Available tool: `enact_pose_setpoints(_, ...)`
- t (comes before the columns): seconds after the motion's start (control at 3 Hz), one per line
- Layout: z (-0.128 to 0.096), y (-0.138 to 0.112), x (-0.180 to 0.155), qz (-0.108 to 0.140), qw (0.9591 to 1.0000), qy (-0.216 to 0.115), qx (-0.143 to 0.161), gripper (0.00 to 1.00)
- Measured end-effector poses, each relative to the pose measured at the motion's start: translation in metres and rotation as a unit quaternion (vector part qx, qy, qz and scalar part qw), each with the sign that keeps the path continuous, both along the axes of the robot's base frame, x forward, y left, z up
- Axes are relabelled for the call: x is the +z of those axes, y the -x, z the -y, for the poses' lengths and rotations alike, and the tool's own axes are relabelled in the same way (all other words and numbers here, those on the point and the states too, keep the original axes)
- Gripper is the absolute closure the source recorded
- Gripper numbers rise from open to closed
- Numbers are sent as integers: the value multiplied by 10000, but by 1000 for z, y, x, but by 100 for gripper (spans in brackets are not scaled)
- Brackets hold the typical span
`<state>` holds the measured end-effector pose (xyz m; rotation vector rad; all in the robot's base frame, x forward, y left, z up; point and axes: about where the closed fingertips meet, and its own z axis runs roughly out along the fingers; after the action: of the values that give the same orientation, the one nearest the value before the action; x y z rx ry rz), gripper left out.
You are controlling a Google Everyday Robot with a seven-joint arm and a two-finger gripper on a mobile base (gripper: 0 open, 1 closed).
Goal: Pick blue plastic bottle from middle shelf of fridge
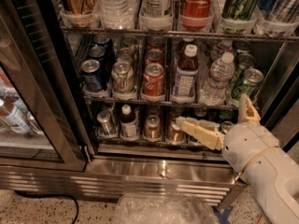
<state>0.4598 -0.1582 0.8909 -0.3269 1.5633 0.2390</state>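
At front of its lane on middle shelf point(140, 100): bottle point(185, 73), white cap, bluish label, upright, kept straight by tray walls. Red can point(153, 80) just left, water bottle point(217, 80) just right. Below and rightward, before lowest rack point(140, 141) of fridge point(154, 168): gripper point(211, 109), spread wide, empty, probably set to rise and straddle bottle.
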Motion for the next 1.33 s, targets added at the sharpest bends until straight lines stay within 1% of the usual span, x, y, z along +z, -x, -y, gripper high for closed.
enact_pose_setpoints(0.67, 2, -4, 4, 12, 10000, 45, -43, 0)
enact_pose_setpoints(1.0, 6, -20, 17, 6, 9999, -34, -148, 0)
enact_pose_setpoints(1.33, 0, -41, 8, -232, 9993, -126, -251, 0)
